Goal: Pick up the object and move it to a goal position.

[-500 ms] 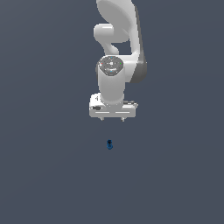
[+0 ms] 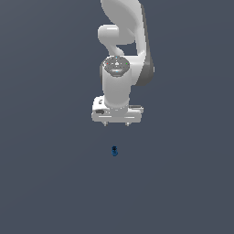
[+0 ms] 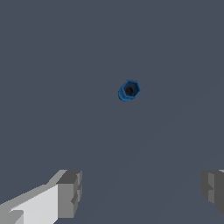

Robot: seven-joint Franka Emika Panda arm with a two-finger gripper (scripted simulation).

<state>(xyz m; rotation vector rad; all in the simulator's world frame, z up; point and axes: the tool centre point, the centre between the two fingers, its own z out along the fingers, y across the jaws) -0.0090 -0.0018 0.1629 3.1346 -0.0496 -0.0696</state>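
A flat dark grey-blue floor [image 2: 45, 183] fills both views from edge to edge, with no markings on it.

The white arm [image 2: 123, 27] enters from the top centre of the exterior view and runs down the middle of the frame. A rounded joint sits in the upper centre, and below it a thick vertical wrist link with a grey disc on top. A darker grey segment shows on the exterior view's right of that link.

Under the wrist link hangs the gripper [image 2: 117, 123], a wide white block just above the frame's centre, with two short finger stubs poking out of its underside. In the wrist view its fingers [image 3: 69, 193] stand far apart: one grey-tipped finger shows in the lower left corner, the other at the lower right edge, with bare floor between them. The jaws are spread wide and nothing is held between them.

The object [image 2: 114, 151] is a tiny blue lump with a blackish top, resting on the floor slightly below the centre of the exterior view, directly beneath the gripper and well apart from it. In the wrist view the object [image 3: 129, 90] appears slightly right of centre in the upper half, as a blue faceted ring around a dark middle, clear of both fingers.
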